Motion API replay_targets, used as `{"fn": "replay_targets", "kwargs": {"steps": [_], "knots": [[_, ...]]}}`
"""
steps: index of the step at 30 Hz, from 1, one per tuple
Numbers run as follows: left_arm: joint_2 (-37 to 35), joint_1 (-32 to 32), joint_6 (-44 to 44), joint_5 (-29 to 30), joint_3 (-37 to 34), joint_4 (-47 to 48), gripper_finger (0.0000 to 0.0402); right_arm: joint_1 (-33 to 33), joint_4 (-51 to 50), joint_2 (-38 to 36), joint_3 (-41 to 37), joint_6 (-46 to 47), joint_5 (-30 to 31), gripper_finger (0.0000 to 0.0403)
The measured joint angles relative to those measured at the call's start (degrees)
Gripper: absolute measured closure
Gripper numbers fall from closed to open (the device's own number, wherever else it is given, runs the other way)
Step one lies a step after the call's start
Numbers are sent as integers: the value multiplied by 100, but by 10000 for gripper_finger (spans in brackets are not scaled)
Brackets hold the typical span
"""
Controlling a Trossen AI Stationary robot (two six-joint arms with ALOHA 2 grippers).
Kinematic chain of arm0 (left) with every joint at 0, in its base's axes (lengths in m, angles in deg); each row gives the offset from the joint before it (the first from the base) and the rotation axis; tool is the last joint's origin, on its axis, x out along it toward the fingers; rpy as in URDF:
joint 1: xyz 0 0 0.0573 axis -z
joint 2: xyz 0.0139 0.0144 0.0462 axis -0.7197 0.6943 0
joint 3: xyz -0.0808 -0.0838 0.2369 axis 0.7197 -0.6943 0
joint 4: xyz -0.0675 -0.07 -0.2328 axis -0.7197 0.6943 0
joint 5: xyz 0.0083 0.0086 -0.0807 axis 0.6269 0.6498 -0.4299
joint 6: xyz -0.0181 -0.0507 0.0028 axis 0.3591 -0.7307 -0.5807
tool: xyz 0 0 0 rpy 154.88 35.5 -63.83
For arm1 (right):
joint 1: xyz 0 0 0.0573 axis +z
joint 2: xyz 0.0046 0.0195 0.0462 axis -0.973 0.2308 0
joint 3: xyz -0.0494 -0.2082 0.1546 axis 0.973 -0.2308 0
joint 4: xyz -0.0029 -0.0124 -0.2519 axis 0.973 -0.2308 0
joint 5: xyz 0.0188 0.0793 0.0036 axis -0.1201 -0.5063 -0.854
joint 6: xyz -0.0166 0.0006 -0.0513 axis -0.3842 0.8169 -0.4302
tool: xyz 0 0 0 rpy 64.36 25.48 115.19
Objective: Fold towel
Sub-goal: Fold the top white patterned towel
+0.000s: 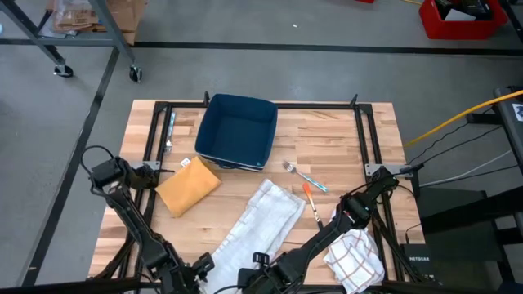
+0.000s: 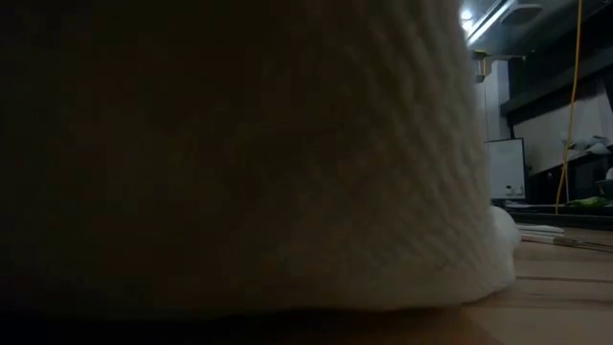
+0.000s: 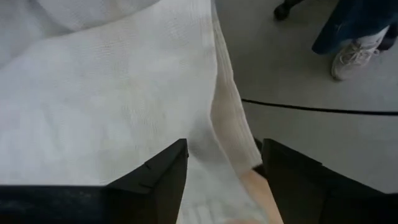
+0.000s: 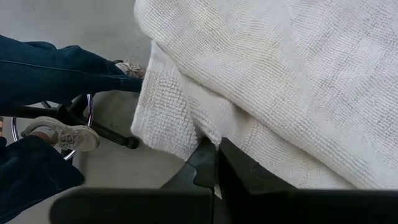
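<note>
White woven cotton towel [image 1: 263, 219], doubled lengthwise down the wooden table [image 1: 327, 135]: right gripper [image 4: 214, 163] pinches its near edge, left gripper [image 3: 221, 167] spread open, releasing.

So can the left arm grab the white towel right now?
Probably yes. The left gripper is open, right over the white towel at the table's near edge, with nothing between them.

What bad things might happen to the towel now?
The white towel hangs over the table's front edge, so it might slide off. The left gripper is open while the right gripper pinches an edge, so pulling could twist the fold. The fork lies close and might get dragged.
</note>
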Motion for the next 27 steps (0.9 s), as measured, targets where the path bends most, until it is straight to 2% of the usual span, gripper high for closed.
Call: {"fn": "replay_targets", "kwargs": {"steps": [9, 20, 23, 27], "knots": [[441, 4, -402, 4, 0, -655, 187, 0, 0, -2, -2, -39, 0, 391], [869, -13, -453, 217, 13, -682, 185, 0, 7, -2, -2, -42, 4, 391], [875, -9, -596, 407, 13, -678, 200, 0, 7, -2, -2, -44, 7, 391], [875, -9, -640, 461, 13, -663, 248, 0, 7, -2, -2, -46, 7, 391]]}}
